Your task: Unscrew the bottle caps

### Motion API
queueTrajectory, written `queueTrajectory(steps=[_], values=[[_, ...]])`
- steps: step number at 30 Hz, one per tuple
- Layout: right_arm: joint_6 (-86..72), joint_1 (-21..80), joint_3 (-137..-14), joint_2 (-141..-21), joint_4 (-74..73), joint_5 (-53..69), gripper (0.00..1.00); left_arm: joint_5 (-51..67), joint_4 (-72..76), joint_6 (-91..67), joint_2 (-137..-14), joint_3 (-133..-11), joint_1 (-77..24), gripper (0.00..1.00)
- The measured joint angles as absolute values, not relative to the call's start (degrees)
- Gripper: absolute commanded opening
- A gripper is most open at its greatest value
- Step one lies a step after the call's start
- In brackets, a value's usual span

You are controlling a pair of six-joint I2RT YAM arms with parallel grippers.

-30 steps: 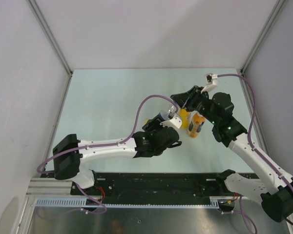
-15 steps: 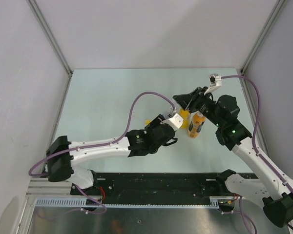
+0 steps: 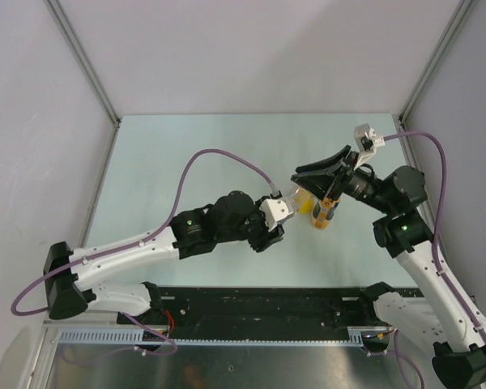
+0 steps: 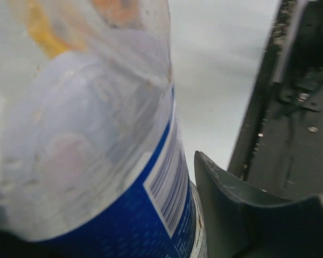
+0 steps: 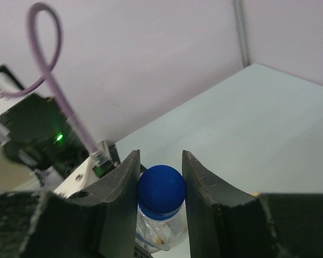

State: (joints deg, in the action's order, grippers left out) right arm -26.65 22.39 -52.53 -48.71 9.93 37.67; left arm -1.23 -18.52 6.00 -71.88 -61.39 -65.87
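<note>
The cap point(image 5: 161, 185) sits on the water bottle point(image 4: 97, 161), just beside the juice bottle point(image 3: 305, 203).

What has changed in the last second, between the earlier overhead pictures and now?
The left arm swung leftward, its left gripper staying shut on the clear bottle. The right arm's elbow moved right and its wrist turned, the right gripper still clamped on the blue cap. Nothing was released; the orange bottle stayed put.

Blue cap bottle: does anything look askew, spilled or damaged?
Nothing stands out. The blue cap sits squarely in the right tool, the left tool holds the bottle, and no spill shows.
</note>
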Motion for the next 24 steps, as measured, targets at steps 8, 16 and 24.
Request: queueTrajectory(steps=[8, 16, 24], values=[[-28.51, 20.91, -50.98, -47.16, 20.99, 55.48, 0.00, 20.71, -17.76, 7.18, -67.13, -59.00, -64.47, 0.30], [-31.86, 21.26, -49.54, -45.98, 33.63, 65.32, 0.00, 37.21, -17.87, 8.10, -66.61, -58.98, -63.26, 0.30], [-32.40, 21.30, -49.50, -46.19, 33.47, 64.16, 0.86, 41.01, -17.69, 8.21, -67.16, -58.98, -62.06, 0.30]])
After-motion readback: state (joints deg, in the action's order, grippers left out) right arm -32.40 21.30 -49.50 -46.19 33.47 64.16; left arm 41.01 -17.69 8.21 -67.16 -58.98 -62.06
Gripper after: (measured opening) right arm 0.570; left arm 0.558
